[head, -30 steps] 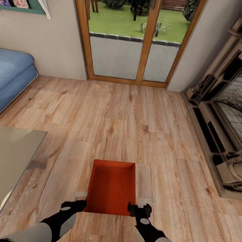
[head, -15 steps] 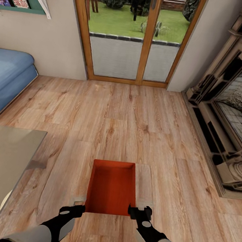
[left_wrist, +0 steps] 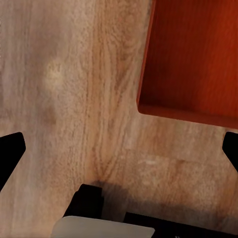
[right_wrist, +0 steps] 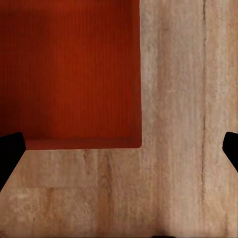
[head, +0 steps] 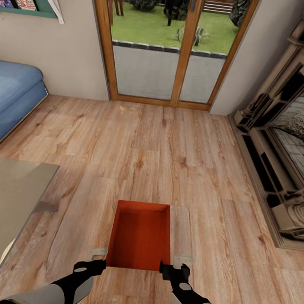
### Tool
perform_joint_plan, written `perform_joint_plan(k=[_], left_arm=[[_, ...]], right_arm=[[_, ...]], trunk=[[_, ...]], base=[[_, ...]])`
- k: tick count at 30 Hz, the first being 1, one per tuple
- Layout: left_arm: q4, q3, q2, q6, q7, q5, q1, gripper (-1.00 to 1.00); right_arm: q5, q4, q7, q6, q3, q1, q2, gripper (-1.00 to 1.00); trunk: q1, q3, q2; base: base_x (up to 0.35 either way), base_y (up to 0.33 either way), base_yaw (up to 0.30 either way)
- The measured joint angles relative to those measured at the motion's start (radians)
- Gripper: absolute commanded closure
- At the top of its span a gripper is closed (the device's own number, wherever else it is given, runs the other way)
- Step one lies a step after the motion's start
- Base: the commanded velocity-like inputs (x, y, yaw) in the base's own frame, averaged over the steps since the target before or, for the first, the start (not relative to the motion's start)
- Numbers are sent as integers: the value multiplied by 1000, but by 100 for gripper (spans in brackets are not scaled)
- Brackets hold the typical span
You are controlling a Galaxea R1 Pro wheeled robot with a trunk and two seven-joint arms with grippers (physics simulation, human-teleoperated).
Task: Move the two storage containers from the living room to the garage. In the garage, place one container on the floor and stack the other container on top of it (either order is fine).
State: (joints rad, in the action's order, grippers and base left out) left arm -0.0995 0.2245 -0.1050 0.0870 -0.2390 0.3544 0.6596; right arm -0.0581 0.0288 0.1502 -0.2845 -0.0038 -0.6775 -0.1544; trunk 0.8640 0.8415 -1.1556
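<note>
One orange-red storage container (head: 139, 236) sits open-topped on the living room's light wood planks (head: 171, 149), just ahead of my arms. My left gripper (head: 91, 264) hovers at its near left corner and my right gripper (head: 174, 271) at its near right corner. Neither touches it. The left wrist view shows the container's corner (left_wrist: 193, 54) ahead of the left gripper (left_wrist: 120, 151), whose fingers are spread wide over bare floor. In the right wrist view the container (right_wrist: 69, 69) lies ahead of the equally open right gripper (right_wrist: 120, 148). The garage is out of view.
A glass-topped table (head: 3, 200) stands close at the near left. A blue sofa (head: 6, 101) is at the far left, wood-framed glass doors (head: 170, 45) straight ahead, and a brick fireplace (head: 285, 154) along the right wall.
Both grippers have drawn back a little toward me, from beside the container's near wall to just off its near corners. The container has not moved.
</note>
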Motion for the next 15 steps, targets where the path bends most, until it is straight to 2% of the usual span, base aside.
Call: perform_joint_plan(k=[4,10,15], left_arm=[[1,0,-1,0,-1,0,0,-100],[2,0,2,1,0,-1,0,-100],[2,0,2,1,0,-1,0,-100]], right_arm=[[1,0,-2,0,1,0,0,-100],[1,0,-2,0,1,0,0,-100],[1,0,-2,0,1,0,1,-100]], trunk=[[0,0,0],[0,0,0],[0,0,0]], base=[[103,0,0],[252,0,0],[76,0,0]])
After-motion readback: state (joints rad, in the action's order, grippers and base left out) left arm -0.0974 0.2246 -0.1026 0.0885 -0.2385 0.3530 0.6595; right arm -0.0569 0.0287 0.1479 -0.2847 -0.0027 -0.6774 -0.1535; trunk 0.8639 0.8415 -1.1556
